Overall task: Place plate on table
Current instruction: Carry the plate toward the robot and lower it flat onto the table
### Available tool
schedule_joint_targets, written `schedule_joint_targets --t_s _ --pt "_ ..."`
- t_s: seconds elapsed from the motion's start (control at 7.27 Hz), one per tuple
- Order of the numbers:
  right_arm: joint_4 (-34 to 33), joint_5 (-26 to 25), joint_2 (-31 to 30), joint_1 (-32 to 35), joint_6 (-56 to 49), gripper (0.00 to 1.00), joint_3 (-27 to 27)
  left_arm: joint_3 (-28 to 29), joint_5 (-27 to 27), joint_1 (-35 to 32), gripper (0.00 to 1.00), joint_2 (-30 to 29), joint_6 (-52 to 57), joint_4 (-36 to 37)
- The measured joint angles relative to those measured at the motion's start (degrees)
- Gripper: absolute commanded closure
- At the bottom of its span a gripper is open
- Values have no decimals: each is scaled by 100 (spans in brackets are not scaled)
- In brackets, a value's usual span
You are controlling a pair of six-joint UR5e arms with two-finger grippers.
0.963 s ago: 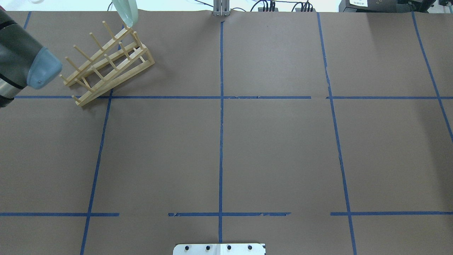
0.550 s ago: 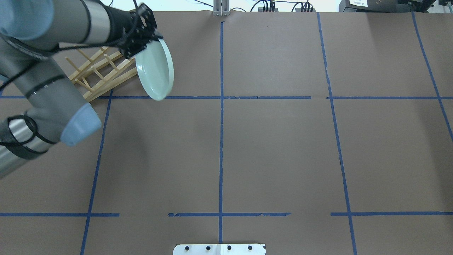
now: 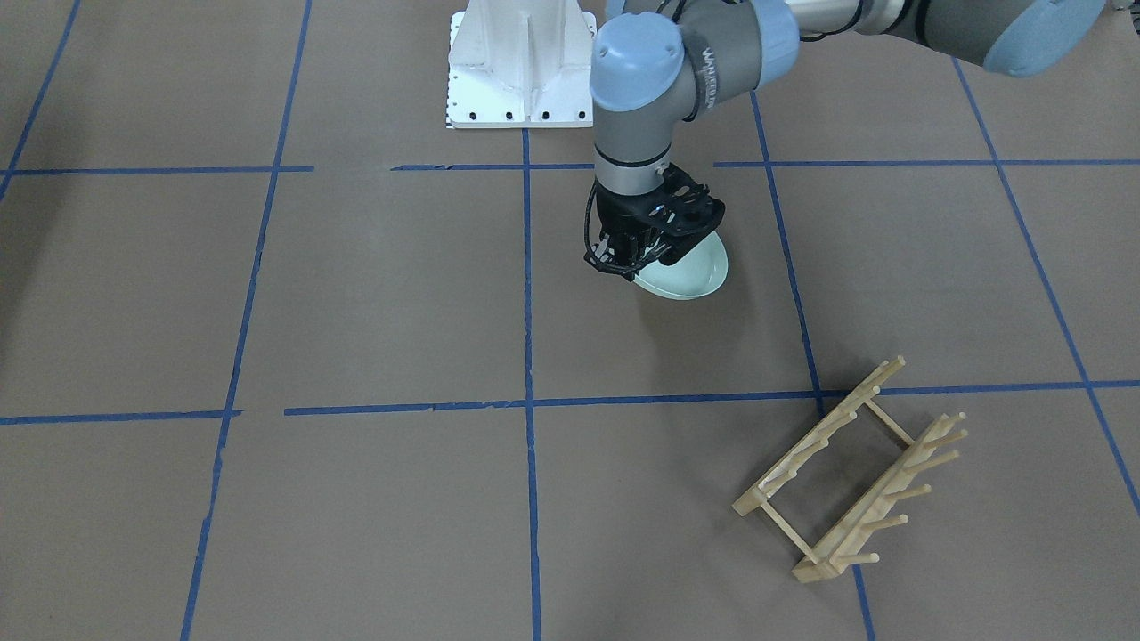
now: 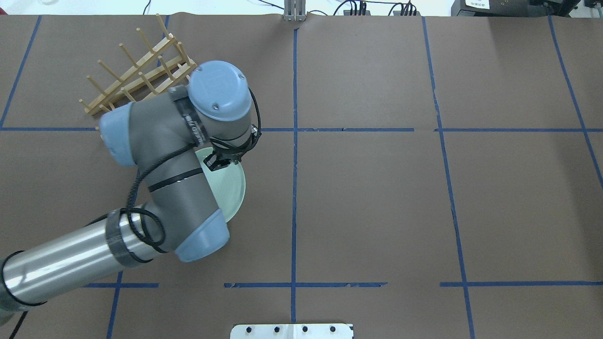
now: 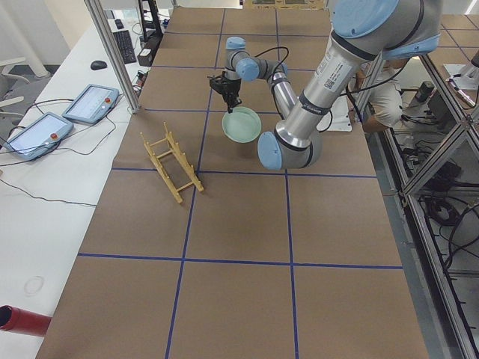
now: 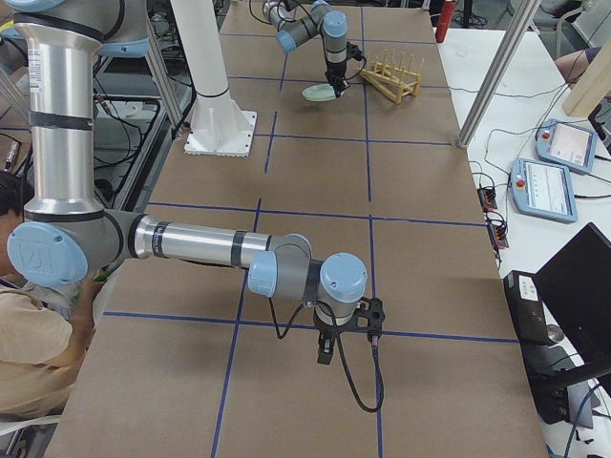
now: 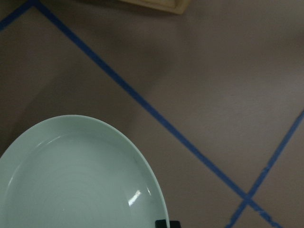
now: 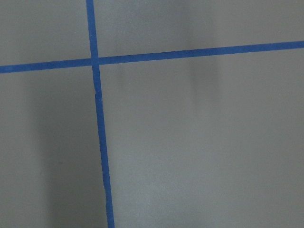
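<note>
The pale mint-green plate (image 4: 233, 188) hangs tilted just over the brown table (image 4: 377, 197), in the grid cell left of the centre line. My left gripper (image 4: 217, 162) is shut on its rim from above. In the front view the gripper (image 3: 628, 260) holds the plate (image 3: 690, 274) by its edge, low edge close to the paper; I cannot tell whether it touches. The left wrist view shows the plate (image 7: 71, 175) over blue tape lines. My right gripper (image 6: 325, 351) hovers low over the table's right end; it is open.
The light wooden peg rack (image 4: 141, 75) stands without a plate at the far left, a short way beyond the plate; it also shows in the front view (image 3: 850, 472). The white robot base (image 3: 521, 62) is at the robot's edge of the table.
My left arm has carried the plate from beside the rack towards the robot, into the cell nearer the centre, and brought it lower and flatter.
</note>
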Motion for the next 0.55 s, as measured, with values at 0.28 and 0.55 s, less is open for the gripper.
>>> schedule_joint_targets --t_s 0.28,0.55 --pt "0 0 1 0 0 0 0 934 49 342 1 -419 407 312" --pt "0 0 5 0 0 0 0 1025 221 403 0 -467 684 337"
